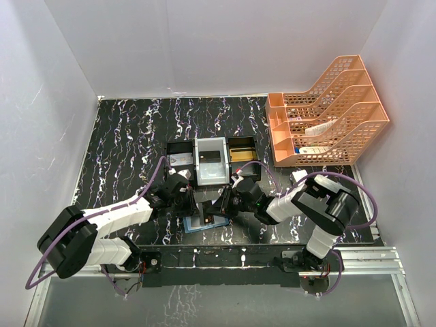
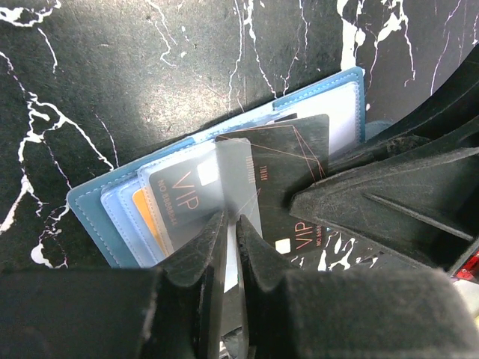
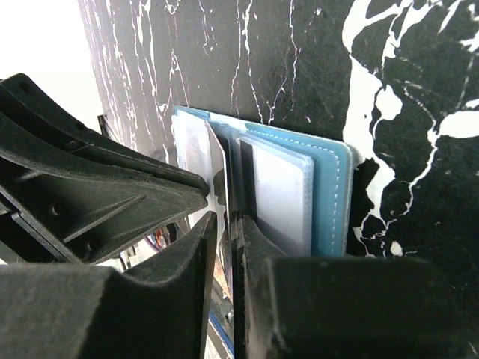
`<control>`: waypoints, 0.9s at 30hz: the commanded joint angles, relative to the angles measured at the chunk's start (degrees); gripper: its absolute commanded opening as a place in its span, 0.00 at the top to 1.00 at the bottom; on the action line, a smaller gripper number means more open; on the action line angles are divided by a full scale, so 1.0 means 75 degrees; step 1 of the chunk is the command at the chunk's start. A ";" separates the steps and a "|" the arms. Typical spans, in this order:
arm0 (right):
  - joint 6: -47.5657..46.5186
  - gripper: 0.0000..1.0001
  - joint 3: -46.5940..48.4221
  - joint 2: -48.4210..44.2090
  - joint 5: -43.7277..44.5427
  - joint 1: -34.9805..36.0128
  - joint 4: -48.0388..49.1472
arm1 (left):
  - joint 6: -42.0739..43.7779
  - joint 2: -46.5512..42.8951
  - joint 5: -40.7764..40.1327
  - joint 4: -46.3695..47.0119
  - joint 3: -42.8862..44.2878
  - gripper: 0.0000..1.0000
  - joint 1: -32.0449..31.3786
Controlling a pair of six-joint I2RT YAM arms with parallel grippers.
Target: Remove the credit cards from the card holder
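The thin dark plastic VIP card (image 2: 296, 149) looks stiff and slippy; pinch its sticking-out edge. Left pincer (image 2: 230, 221) squeezes a clear flap (image 2: 236, 168) of the small blue folding card holder (image 2: 86, 206). Right pincer (image 3: 227, 221): cannot tell.

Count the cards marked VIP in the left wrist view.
2. A grey VIP card sits tucked in a pocket at the left of the blue card holder. A black VIP card lies slanted across the holder, further right. More cards may be hidden in the pockets.
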 commanded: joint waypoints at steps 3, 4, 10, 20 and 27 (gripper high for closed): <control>0.0041 0.91 0.0244 0.0052 -0.0003 0.0035 0.0512 | 0.0112 -0.0174 -0.0168 -0.0523 -0.0137 0.91 -0.0012; 0.0044 0.93 0.0245 0.0063 -0.0004 0.0036 0.0511 | 0.0115 -0.0179 -0.0168 -0.0518 -0.0135 0.91 -0.0013; 0.0046 1.00 0.0269 0.0101 -0.0074 0.0036 0.0548 | 0.0115 -0.0197 -0.0168 -0.0494 -0.0149 0.91 -0.0016; -0.0020 1.00 0.0212 -0.0013 0.0009 0.0030 0.0460 | 0.0127 -0.0221 -0.0201 -0.0545 -0.0106 0.91 -0.0016; -0.0256 1.00 -0.0135 -0.0636 0.0361 0.0036 0.0501 | 0.0181 -0.0379 -0.0249 -0.0624 -0.0069 0.90 -0.0021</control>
